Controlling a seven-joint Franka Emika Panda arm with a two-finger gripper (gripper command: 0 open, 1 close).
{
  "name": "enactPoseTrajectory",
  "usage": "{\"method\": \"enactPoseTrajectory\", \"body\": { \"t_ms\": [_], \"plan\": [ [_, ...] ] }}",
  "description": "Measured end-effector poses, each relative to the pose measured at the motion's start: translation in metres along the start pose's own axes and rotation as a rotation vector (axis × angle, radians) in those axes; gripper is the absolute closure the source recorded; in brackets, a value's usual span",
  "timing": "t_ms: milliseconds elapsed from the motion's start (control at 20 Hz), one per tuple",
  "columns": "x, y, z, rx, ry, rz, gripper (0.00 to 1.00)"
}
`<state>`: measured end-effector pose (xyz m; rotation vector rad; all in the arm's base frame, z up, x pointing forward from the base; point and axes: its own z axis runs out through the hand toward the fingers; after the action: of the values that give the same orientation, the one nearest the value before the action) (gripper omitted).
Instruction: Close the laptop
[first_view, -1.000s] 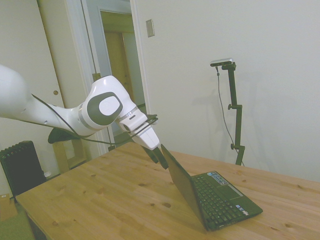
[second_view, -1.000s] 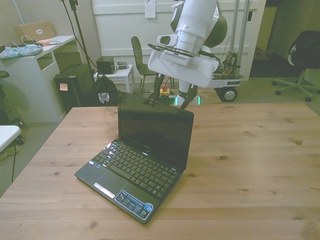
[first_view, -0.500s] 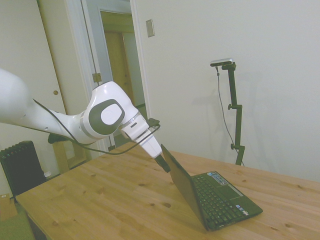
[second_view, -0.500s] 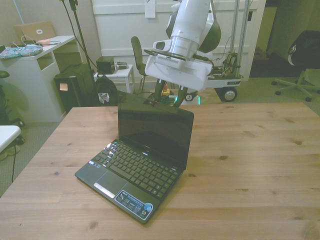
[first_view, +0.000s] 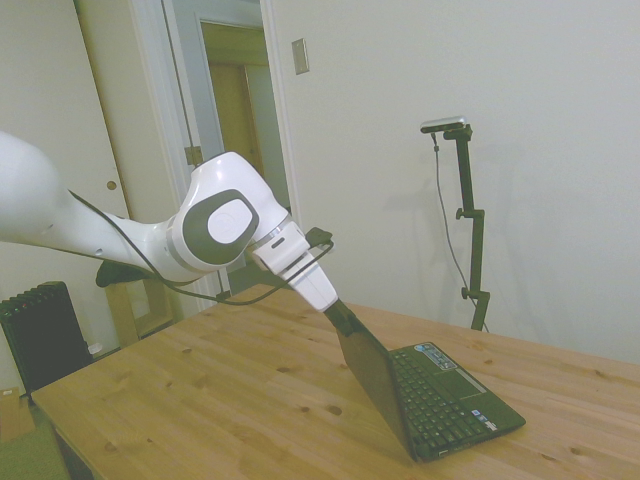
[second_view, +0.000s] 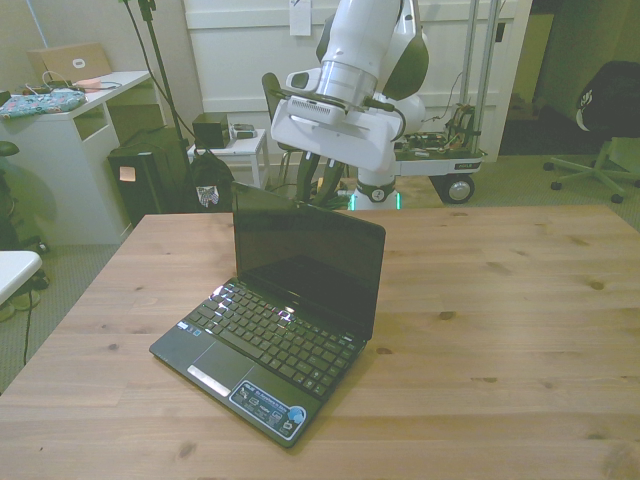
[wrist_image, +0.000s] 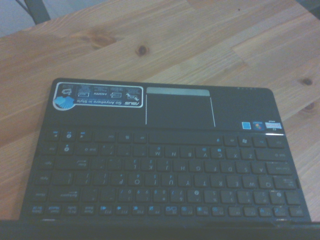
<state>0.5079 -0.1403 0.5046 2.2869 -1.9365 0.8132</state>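
Observation:
The laptop (second_view: 300, 270) is a small black netbook standing open on the wooden table (second_view: 500, 300), with its screen facing the front camera. In the side view the lid (first_view: 370, 380) leans slightly back from upright over the keyboard (first_view: 445, 400). My gripper (second_view: 318, 192) is behind the lid's top edge, and in the side view the gripper (first_view: 338, 316) touches that edge from the back. The wrist view looks down over the lid onto the keyboard (wrist_image: 165, 175), the touchpad (wrist_image: 178, 111) and a pale sticker (wrist_image: 98, 96).
Bare wood surrounds the laptop on the table (first_view: 200, 400). Behind the table in the front view are a white desk (second_view: 70, 140), a black case (second_view: 150, 170), a chair (second_view: 285, 140) and a wheeled cart (second_view: 440, 165).
The gripper has moved toward the front view's left and forward against the lid's top edge. The lid has tipped a little toward the keyboard.

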Motion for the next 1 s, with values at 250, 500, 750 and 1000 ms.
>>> {"method": "enactPoseTrajectory", "body": {
  "t_ms": [250, 500, 750, 1000],
  "plan": [
    [0.035, 0.005, 0.013, -0.018, 0.011, 0.018, 1.00],
    [0.083, 0.014, 0.035, -0.046, 0.011, 0.037, 1.00],
    [0.120, 0.005, 0.074, -0.064, -0.020, 0.026, 1.00],
    [0.130, -0.025, 0.128, -0.076, -0.047, -0.001, 1.00]
  ]
}}
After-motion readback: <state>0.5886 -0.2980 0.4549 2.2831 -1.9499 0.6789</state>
